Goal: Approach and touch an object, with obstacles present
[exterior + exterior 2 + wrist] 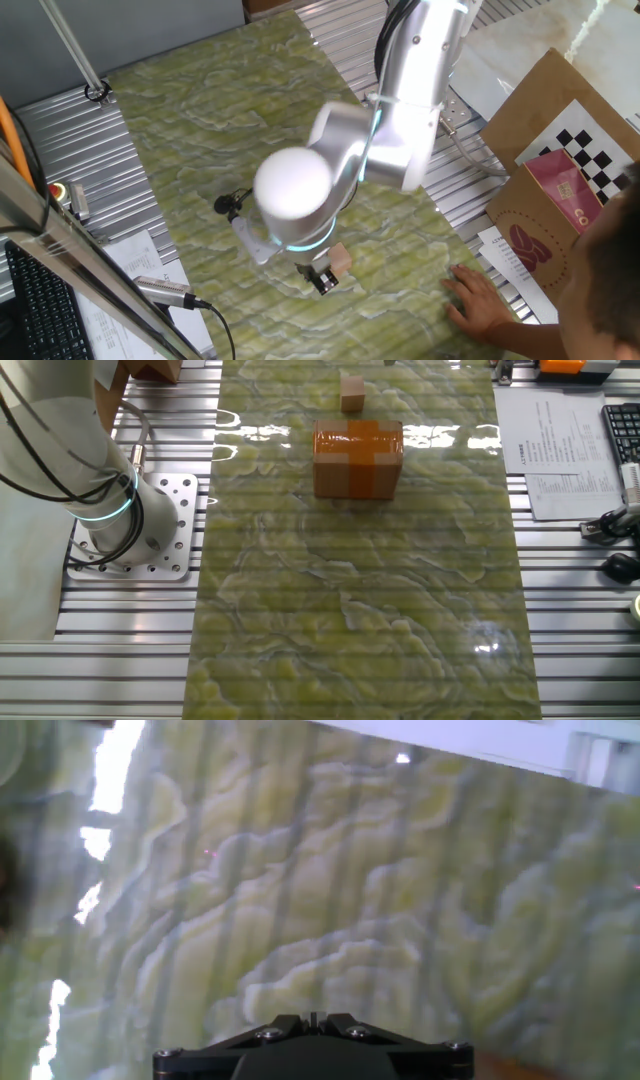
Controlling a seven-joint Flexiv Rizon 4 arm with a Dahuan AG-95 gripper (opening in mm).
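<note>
The small pale wooden cube (pixel 342 260) sits on the green marbled mat near its front edge; in the other fixed view the cube (pixel 352 390) stands at the far end. My gripper (pixel 322 281) is over the mat, higher than the cube and not touching it. In the hand view the gripper (pixel 312 1019) looks shut and empty, with only mat ahead. The cardboard box with orange tape (pixel 357 458) stands just in front of the cube in the other fixed view; in the first fixed view my arm hides it.
A person's hand (pixel 477 296) rests on the mat right of the cube. A small black camera is mounted on the left of my arm. A cardboard sheet with a checkerboard (pixel 560 170) is at the right. The arm's base (pixel 120 520) is beside the mat.
</note>
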